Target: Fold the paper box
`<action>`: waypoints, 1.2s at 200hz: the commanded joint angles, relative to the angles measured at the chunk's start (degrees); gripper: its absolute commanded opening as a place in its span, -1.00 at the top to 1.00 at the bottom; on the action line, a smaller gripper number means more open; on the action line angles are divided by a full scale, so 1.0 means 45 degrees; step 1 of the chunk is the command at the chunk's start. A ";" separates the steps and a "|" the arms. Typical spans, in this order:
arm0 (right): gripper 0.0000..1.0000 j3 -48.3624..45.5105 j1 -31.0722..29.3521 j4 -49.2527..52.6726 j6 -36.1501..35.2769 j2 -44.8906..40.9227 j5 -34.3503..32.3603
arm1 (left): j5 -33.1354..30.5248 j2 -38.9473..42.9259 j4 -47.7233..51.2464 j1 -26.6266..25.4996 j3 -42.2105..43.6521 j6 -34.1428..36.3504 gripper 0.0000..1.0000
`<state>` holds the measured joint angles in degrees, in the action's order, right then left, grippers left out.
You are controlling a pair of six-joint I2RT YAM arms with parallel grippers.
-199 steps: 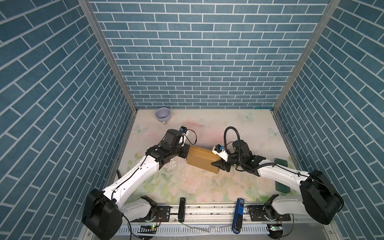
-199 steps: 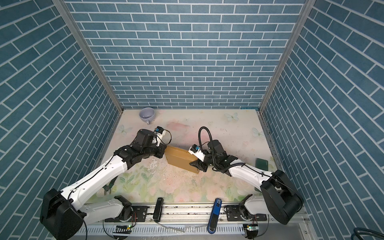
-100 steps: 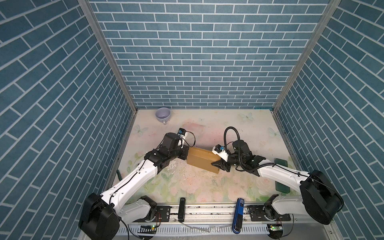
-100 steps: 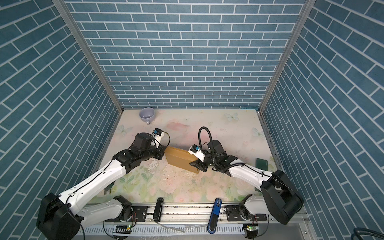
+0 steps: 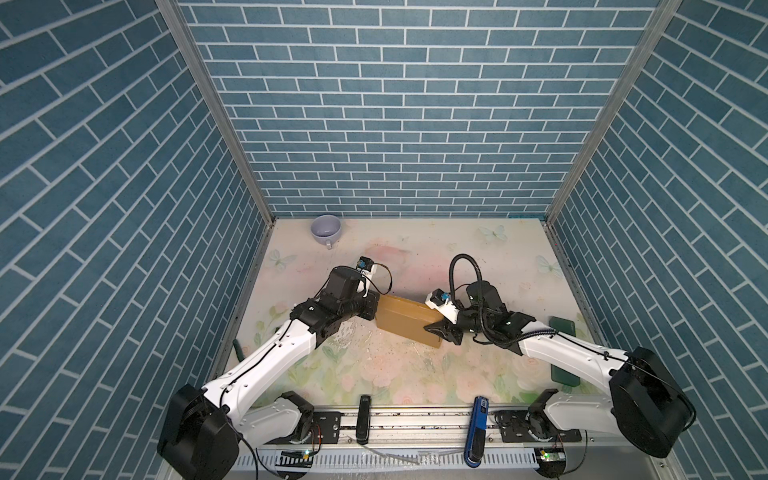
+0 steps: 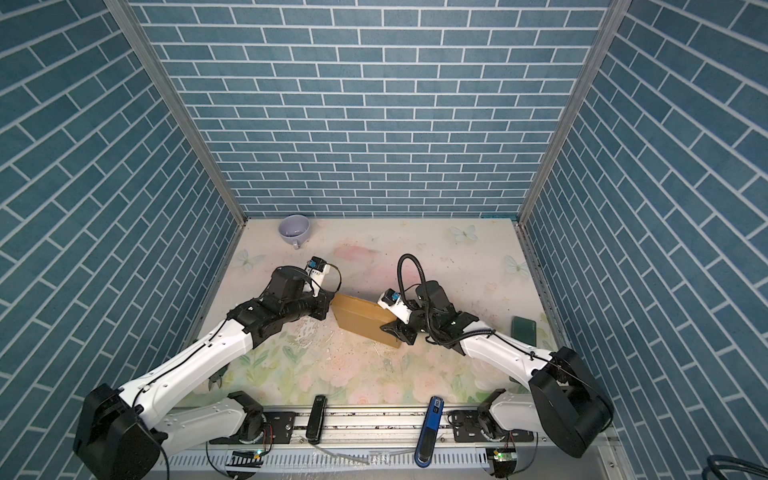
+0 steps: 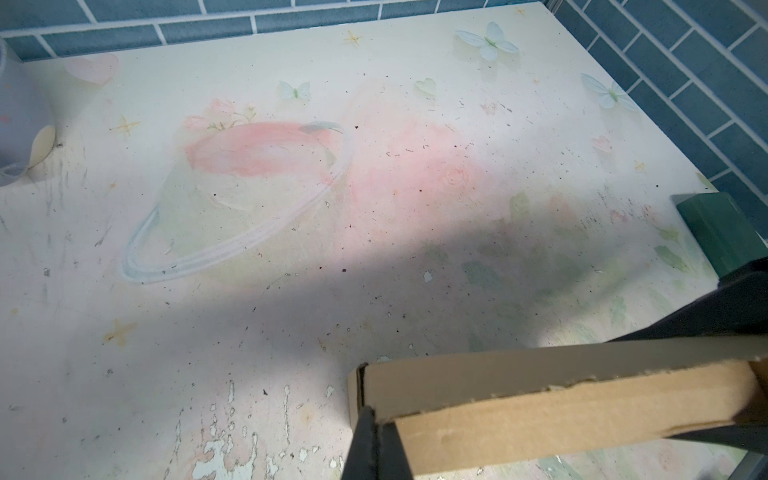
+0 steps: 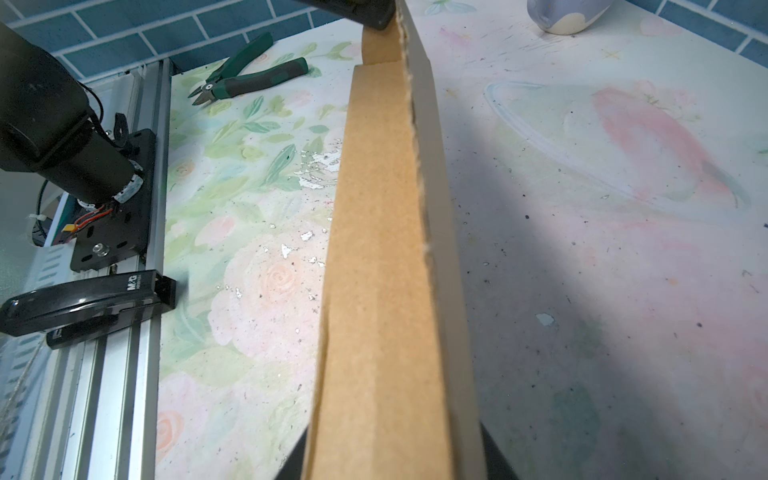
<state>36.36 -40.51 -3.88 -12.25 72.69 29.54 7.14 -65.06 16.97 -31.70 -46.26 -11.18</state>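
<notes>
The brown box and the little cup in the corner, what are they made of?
The paper box looks like thin cardboard: tan, matte and a bit fuzzy, with ragged nicks along its cut edge. The cup looks like glazed ceramic, pale lilac and smooth, though it could be plastic. It is too far away to be sure.
</notes>
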 commanded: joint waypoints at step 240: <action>-0.22 0.0244 0.0006 0.1561 0.0193 -0.3252 -0.0743 | -0.0973 -0.0404 0.2029 -0.0480 0.0031 -0.0547 1.00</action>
<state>36.29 -40.49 -0.12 -11.79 61.39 26.74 3.46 -65.25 18.44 -33.30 -46.68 -13.34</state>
